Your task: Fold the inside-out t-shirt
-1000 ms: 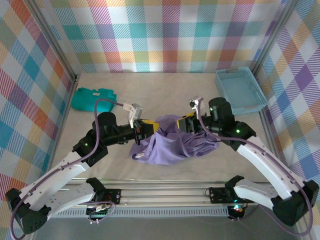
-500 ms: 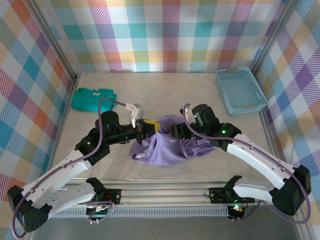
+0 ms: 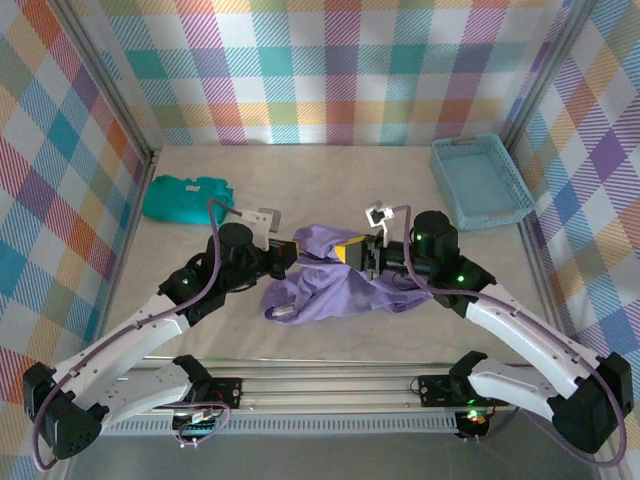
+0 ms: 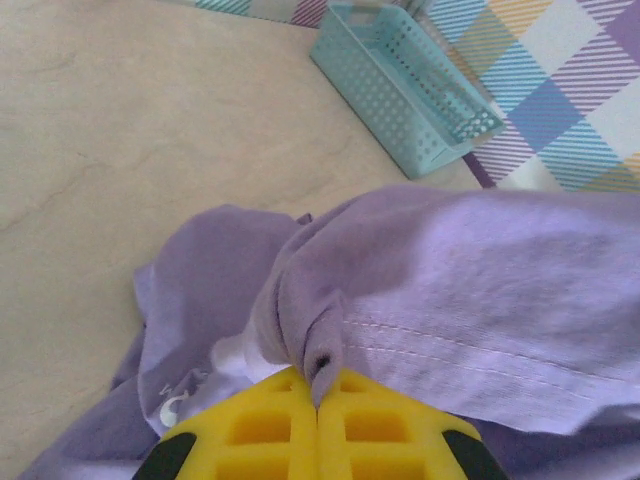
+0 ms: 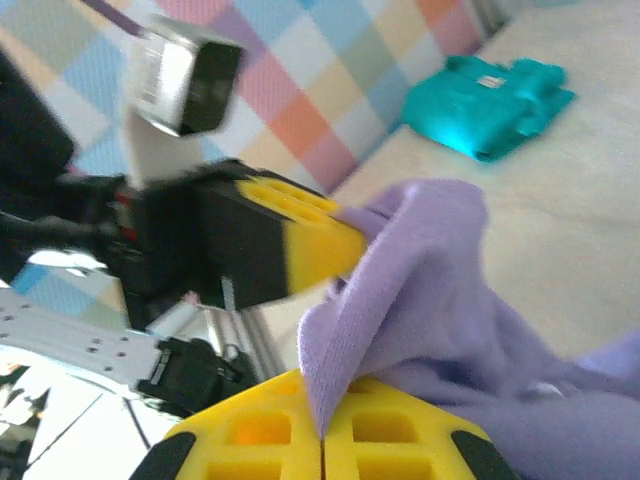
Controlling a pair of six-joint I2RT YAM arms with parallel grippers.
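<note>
The inside-out t-shirt (image 3: 335, 285) is a crumpled lavender heap in the middle of the table, drawn up into a peak at its far side. My left gripper (image 3: 290, 256) comes in from the left. In its wrist view it is shut (image 4: 318, 388) on a pinched fold of the t-shirt (image 4: 480, 290). My right gripper (image 3: 346, 252) faces it from the right. It is shut (image 5: 322, 425) on a raised edge of the t-shirt (image 5: 420, 290). The left gripper's yellow fingers (image 5: 305, 245) sit close behind that edge. The two grippers are a short way apart.
A folded teal garment (image 3: 185, 197) lies at the back left, seen too from the right wrist (image 5: 490, 105). A light blue basket (image 3: 480, 180) stands at the back right, in the left wrist view as well (image 4: 400, 85). Plaid walls enclose the table on three sides.
The right gripper swung left to the shirt's top and closed on its edge. The left gripper kept its hold and moved left and down. The cloth between them has been pulled straighter.
</note>
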